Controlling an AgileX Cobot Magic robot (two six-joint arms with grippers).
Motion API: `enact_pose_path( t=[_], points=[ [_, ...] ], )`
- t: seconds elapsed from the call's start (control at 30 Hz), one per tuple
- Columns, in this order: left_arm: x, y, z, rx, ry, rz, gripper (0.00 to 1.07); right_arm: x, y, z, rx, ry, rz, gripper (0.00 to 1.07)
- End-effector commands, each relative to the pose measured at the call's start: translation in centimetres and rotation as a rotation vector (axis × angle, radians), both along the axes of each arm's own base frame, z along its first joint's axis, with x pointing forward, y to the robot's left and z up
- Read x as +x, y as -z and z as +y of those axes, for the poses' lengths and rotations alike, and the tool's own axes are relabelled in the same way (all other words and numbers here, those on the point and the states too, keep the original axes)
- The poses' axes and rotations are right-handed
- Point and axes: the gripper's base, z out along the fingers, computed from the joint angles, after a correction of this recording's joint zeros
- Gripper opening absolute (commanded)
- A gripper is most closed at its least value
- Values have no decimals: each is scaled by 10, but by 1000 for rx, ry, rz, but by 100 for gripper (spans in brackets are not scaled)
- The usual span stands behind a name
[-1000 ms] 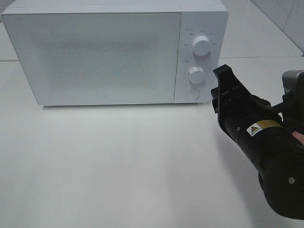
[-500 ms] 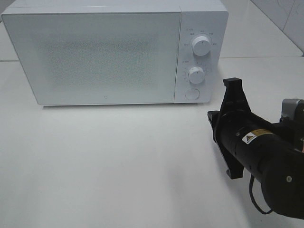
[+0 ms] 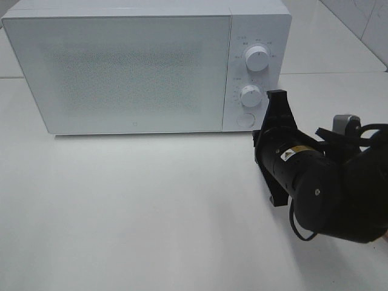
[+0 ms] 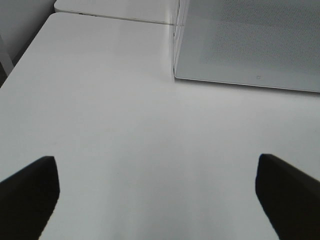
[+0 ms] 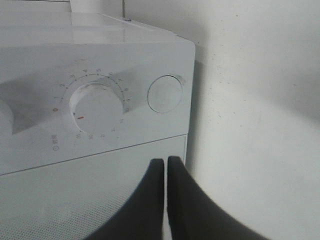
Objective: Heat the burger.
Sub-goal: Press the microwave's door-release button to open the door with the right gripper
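The burger is out of view. The white microwave stands at the back of the table with its door shut. My right gripper is shut on nothing and rolled on its side, just in front of the control panel's lower right corner. In the right wrist view its joined fingertips point at the seam between door and panel, close to the round button. My left gripper is open over bare table in the left wrist view, off the microwave's left front corner. It does not show in the exterior high view.
Two dials sit on the panel, the upper dial above the lower dial, with the round button under them. The white table stretches in front of the microwave. A tiled wall stands at the back right.
The right gripper has shut its jaws, rolled onto its side and moved left, closer to the round button. The left gripper stays open.
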Motion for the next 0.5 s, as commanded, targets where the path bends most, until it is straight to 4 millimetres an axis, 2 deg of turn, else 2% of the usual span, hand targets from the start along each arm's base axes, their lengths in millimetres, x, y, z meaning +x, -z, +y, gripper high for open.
enact_pose_path(
  t=[0.03,0.2,0.5],
  points=[
    [-2,0,-1,-7,0,-22,100,9,0,2,-2,-19,-1,0],
    [-2,0,-1,-7,0,-22,100,31,9,1,-3,1,28,0],
    [-2,0,-1,-7,0,-22,100,51,19,2,5,20,70,0]
  ],
)
